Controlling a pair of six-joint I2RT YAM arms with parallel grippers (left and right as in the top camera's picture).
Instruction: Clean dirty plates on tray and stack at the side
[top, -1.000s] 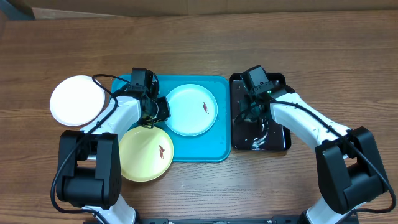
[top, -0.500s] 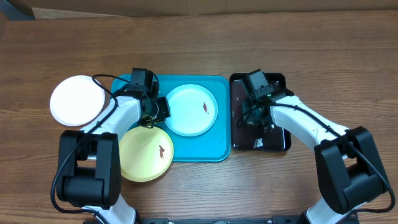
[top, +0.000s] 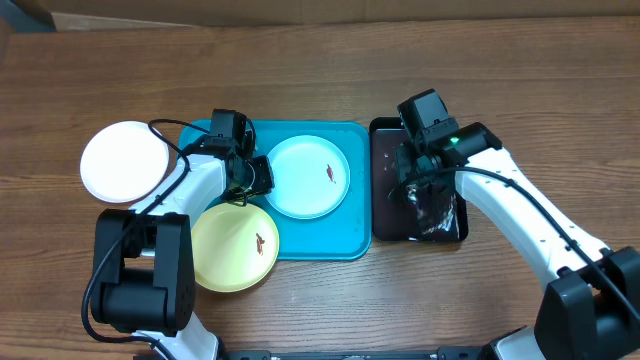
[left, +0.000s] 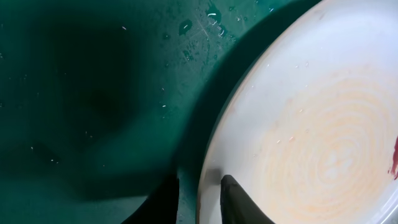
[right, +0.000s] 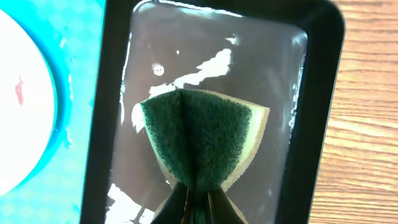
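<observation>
Wood table (top: 320, 60) carries the teal tray (top: 320, 242), with the black tray (top: 385, 140) just right of it. The light blue plate (top: 300, 185) lies on the teal tray, the yellow plate (top: 230, 250) overlaps its near-left corner, and the white plate (top: 122, 162) sits on the table to the left, all as a second ago. The right gripper (right: 198, 199), low in the black tray then, has risen and pinches the green sponge (right: 199, 137) folded. The left gripper (left: 200, 186) has not shifted; its jaws stand narrowly apart astride the blue plate's left rim. A brown smear (top: 329, 171) marks that plate.
</observation>
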